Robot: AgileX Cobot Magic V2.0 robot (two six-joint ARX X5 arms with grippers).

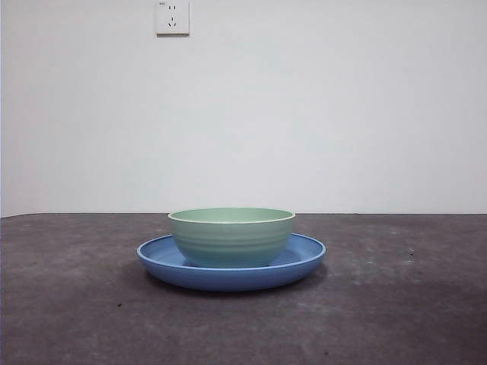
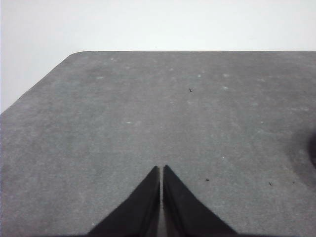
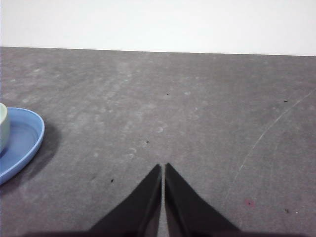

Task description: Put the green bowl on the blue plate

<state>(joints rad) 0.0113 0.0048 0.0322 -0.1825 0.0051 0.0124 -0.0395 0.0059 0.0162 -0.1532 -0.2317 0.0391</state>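
The green bowl (image 1: 231,236) stands upright in the middle of the blue plate (image 1: 304,258) at the table's centre in the front view. No arm shows in that view. In the right wrist view an edge of the blue plate (image 3: 22,143) and a sliver of the green bowl (image 3: 2,126) appear at the side, well apart from my right gripper (image 3: 162,168), which is shut and holds nothing. My left gripper (image 2: 161,169) is shut over bare table, with neither dish in its view.
The dark grey table (image 1: 396,304) runs back to a white wall with a power socket (image 1: 172,17). The table's rounded far corner (image 2: 74,55) shows in the left wrist view.
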